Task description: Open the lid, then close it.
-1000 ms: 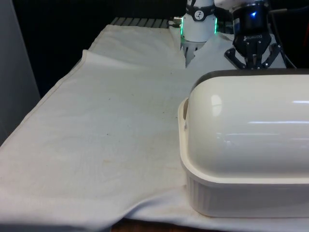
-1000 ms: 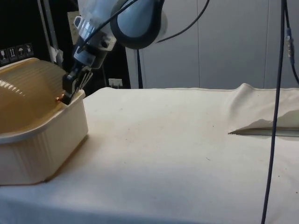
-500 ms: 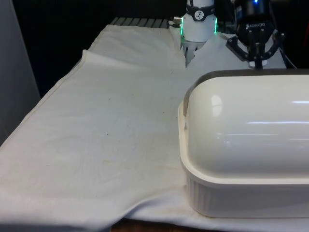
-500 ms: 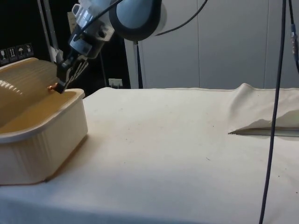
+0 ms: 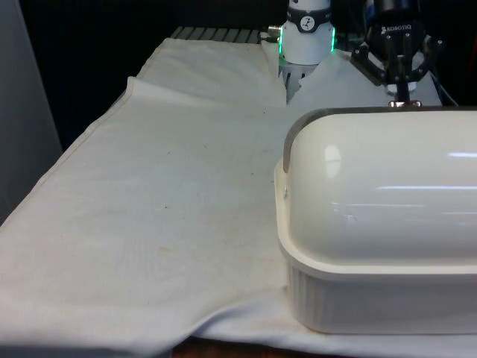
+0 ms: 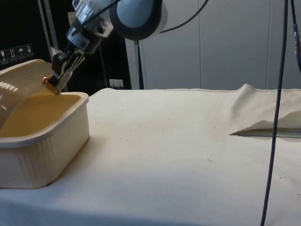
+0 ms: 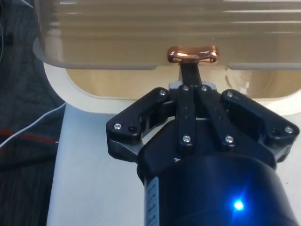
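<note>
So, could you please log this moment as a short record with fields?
box: cream bread box on white cloth
lid: domed roll lid, partly raised, gap at the base rim
handle: copper knob on the lid's edge
pincer: pincer shut on knob
stage: opening under way

Before me spreads a table under a rumpled white cloth (image 5: 149, 194), creased and faintly stained, with a raised fold (image 6: 263, 106) near its far corner in the side view. Black curtains (image 5: 112, 30) hang behind in the front view. To my side stand tall light grey cabinet doors (image 6: 225, 42). Soft overhead light falls evenly across the cloth.
</note>
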